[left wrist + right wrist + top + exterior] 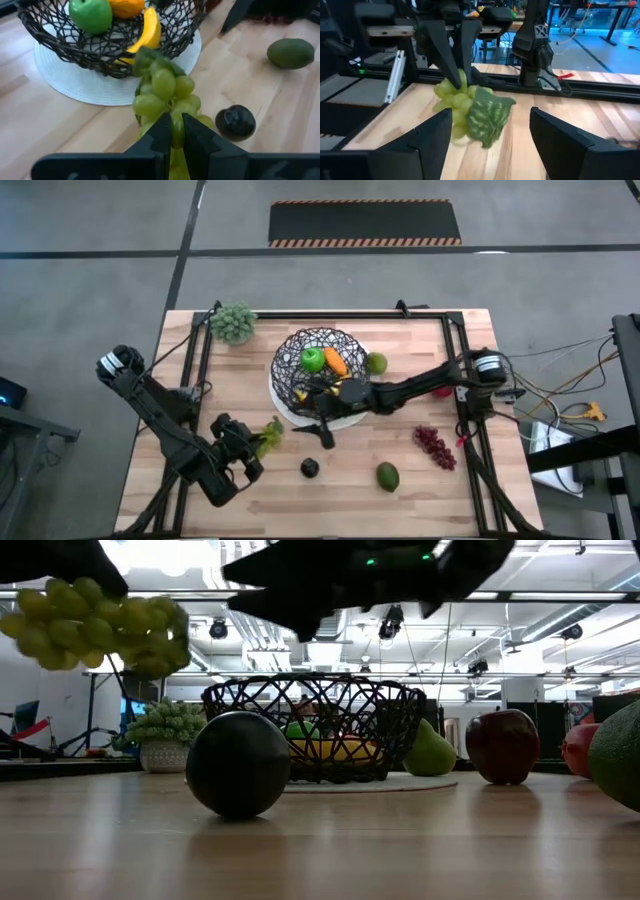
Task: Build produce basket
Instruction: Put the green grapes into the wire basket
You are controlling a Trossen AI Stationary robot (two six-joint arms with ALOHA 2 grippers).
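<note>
- From the high view we see the basket [322, 368] sitting on a white plate [345, 420] near the table's middle, holding a green apple [313, 360] and a carrot [336, 362]. A pear [376, 363] lies just beside the basket, red grapes [434, 446] and an avocado [388, 476] lie on the wood towards the right, and a dark plum [309, 468] sits near the front. The left gripper [262, 442] holds green grapes [270, 435] left of the plate. The right gripper [322, 432] reaches over the plate's front edge. A leafy cluster [233, 323] stands at the far left corner.
- From the low view we see the plum [238, 764] closest, the basket [314, 730] behind it with a banana [335, 751] inside, and the green grapes [98, 624] hanging above the table at upper left. A red apple [502, 746] stands to the right of the pear [430, 752].
- From the left wrist view we see the left gripper [173, 134] pinching the green grapes [167, 95] by the lower end of the bunch, fingers almost pressed together, with the basket [107, 37] beyond.
- From the right wrist view we see the right gripper [487, 135] with its fingers spread, nothing between them, facing the green grapes [470, 110] held by the other arm.
</note>
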